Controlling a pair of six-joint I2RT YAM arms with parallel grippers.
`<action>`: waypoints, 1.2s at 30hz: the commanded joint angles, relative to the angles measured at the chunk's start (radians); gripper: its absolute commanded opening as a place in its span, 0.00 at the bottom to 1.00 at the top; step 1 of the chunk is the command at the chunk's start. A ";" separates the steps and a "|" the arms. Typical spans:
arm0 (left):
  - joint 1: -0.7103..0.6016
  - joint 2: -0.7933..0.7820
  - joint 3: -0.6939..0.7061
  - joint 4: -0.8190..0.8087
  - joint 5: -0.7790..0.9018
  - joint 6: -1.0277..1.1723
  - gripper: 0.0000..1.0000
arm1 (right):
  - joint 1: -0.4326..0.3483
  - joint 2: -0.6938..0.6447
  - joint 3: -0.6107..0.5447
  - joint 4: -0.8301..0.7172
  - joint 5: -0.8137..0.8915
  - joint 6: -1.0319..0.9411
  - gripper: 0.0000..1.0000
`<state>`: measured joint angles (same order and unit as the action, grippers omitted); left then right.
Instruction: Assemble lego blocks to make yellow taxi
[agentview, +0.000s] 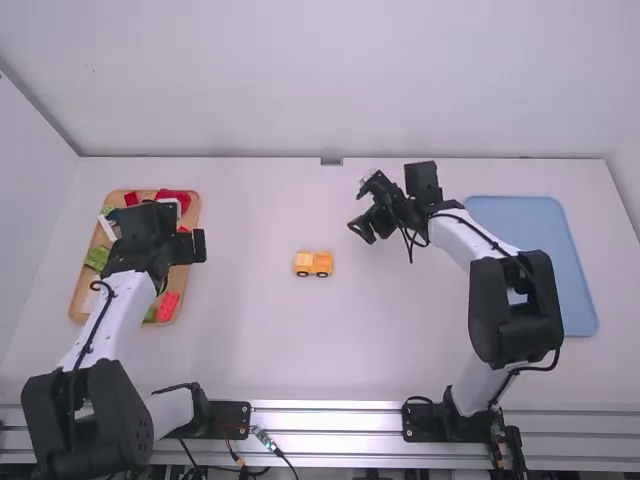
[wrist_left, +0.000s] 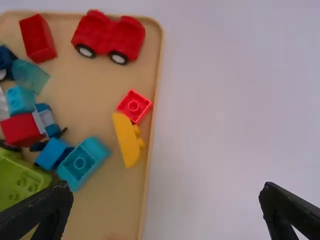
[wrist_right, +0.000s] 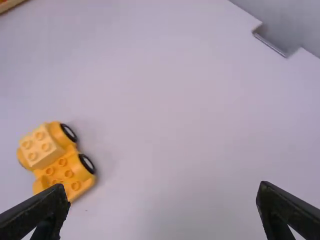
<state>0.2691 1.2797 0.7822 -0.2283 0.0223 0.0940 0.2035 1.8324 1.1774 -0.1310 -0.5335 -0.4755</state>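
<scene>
Left hand (agentview: 178, 246) and right hand (agentview: 366, 209) are both spread, and on the surface (agentview: 390, 330), between its near and far edges, sits an orange-yellow studded car (agentview: 313, 263), black-wheeled, a paler block (wrist_right: 41, 146) on one end.

Blks (agentview: 168, 306) in tray (agentview: 179, 281), tbl (agentview: 250, 350) L; blk (wrist_right: 41, 146) on car base (wrist_right: 70, 172), ctr; 2nd tray (agentview: 545, 235), R

The table (agentview: 260, 220) is white and flat. A tan tray (wrist_left: 120, 210) with round corners lies on its left side. A flat blue tray (agentview: 520, 215) lies on its right side. A little yellow car (wrist_right: 70, 175) stands on its wheels between the two trays, well apart from both.
</scene>
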 joint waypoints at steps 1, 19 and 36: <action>-0.003 -0.017 -0.016 -0.013 -0.131 -0.132 0.99 | -0.013 -0.024 0.000 0.002 0.037 0.031 0.99; 0.248 0.127 0.217 -0.394 -0.103 -0.129 0.99 | -0.086 -0.024 0.000 0.019 0.034 0.031 0.99; 0.546 0.380 0.418 -0.539 0.165 0.133 0.99 | -0.053 -0.024 0.000 0.016 0.034 0.116 0.99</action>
<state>0.7742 1.6390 1.1797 -0.7826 0.0452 0.1562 0.1268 1.8324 1.1774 -0.1154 -0.4946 -0.3824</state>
